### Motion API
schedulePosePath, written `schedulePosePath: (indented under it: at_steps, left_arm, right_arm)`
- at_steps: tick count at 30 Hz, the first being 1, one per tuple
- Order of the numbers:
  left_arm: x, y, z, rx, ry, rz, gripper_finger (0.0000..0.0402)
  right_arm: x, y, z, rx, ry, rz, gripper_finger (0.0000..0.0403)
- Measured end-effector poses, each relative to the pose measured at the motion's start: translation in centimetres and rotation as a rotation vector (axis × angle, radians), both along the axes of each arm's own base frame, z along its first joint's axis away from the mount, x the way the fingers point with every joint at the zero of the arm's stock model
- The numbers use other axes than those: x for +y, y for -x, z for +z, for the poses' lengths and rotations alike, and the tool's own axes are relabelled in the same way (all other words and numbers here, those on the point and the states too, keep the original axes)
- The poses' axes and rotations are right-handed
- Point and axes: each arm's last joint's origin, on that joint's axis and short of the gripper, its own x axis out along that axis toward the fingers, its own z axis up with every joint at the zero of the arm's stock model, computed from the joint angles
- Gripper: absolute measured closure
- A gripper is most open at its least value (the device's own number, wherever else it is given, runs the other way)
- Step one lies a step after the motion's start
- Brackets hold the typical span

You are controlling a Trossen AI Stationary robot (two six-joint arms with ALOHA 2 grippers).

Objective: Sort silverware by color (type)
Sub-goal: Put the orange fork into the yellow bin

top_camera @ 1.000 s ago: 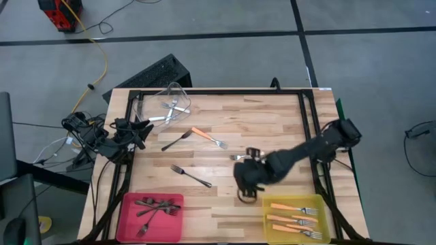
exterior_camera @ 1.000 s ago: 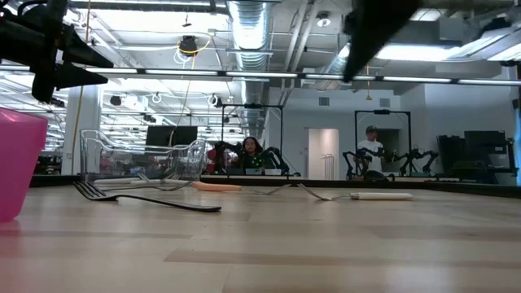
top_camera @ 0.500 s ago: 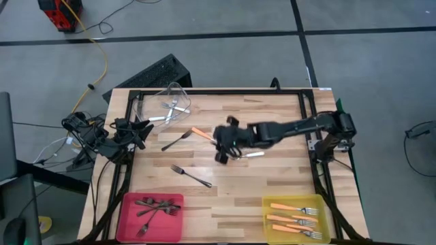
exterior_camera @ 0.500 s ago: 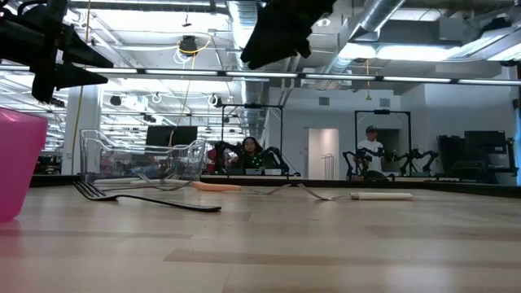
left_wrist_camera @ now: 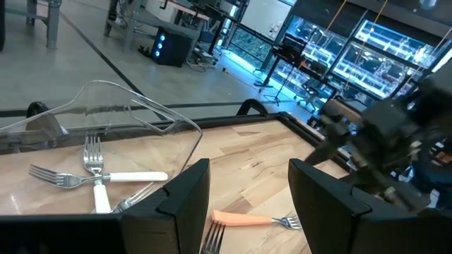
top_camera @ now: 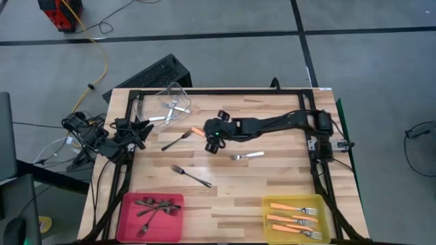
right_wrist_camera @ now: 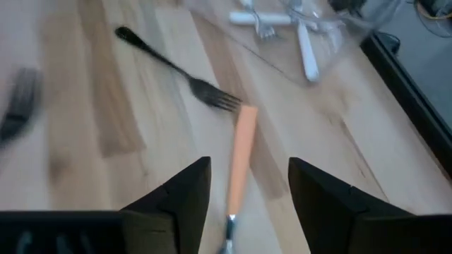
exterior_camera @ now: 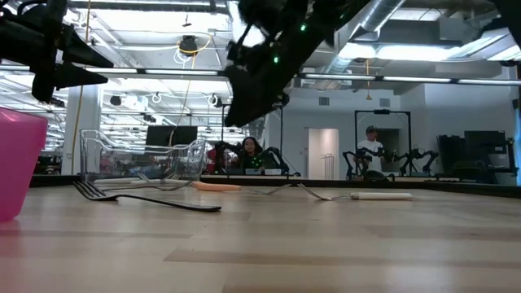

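Three loose forks and one orange one lie on the bare wood between the bins. My right gripper [top_camera: 213, 138] hangs above the orange-handled fork [top_camera: 197, 131] near the middle of the table [top_camera: 272, 116], and in the right wrist view its two fingers [right_wrist_camera: 185, 190] stand spread with the orange handle [right_wrist_camera: 240, 152] lying between them, not touched. The arm hides the head of this fork from above.

Left of it lies a dark fork [top_camera: 176, 141], and nearer to me a second dark fork [top_camera: 190, 176]. A silver fork [top_camera: 246, 156] lies just right of the gripper, on the near side.

My left gripper [top_camera: 139, 131] waits at the left edge of the table, fingers [left_wrist_camera: 187, 194] apart and empty.

The clear bin [top_camera: 174, 101] at the far left holds some silver forks [left_wrist_camera: 95, 176]; I cannot count them well through the plastic. The pink bin [top_camera: 151, 216] at the near left holds dark forks in a heap, hard to separate. The yellow bin [top_camera: 295, 201] at the near right holds several orange-handled forks [top_camera: 293, 219]; its near edge is cut off.

In the low view the right arm is only a dark shape above the table.
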Motion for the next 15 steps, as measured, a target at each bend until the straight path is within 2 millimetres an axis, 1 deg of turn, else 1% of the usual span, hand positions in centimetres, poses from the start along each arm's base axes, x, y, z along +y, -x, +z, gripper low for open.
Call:
schedulePosePath:
  at_steps: [2, 4, 7, 9, 10, 13, 15]
  left_arm:
    - [0.0, 0.0, 0.0, -0.001, 0.000, 0.001, 0.0223]
    - [0.0, 0.0, 0.0, 0.000, 0.000, 0.000, 0.0223]
    - [0.0, 0.0, 0.0, 0.000, 0.000, 0.000, 0.0223]
    - [0.0, 0.0, 0.0, 0.000, 0.000, 0.000, 0.0223]
    - [0.0, 0.0, 0.0, 0.000, 0.000, 0.001, 0.0223]
    - [0.0, 0.0, 0.0, 0.000, 0.000, 0.000, 0.0223]
    - [0.0, 0.0, 0.0, 0.000, 0.000, 0.001, 0.0223]
  right_arm:
    - [-0.2, -0.4, -1.1, 0.041, 0.026, 0.000, 0.0186]
    - [-0.8, -1.2, -2.0, 0.043, 0.038, -0.004, 0.0186]
    - [-1.5, -1.4, -4.5, 0.110, 0.030, -0.015, 0.0183]
    - [-2.1, -1.4, -5.5, 0.143, 0.003, -0.015, 0.0179]
    - [-2.3, -1.2, -5.8, 0.164, -0.020, -0.007, 0.0176]
    - [-2.9, -1.7, -6.1, 0.128, -0.046, -0.004, 0.0172]
    - [-3.1, -1.4, -6.5, 0.157, -0.069, 0.006, 0.0172]
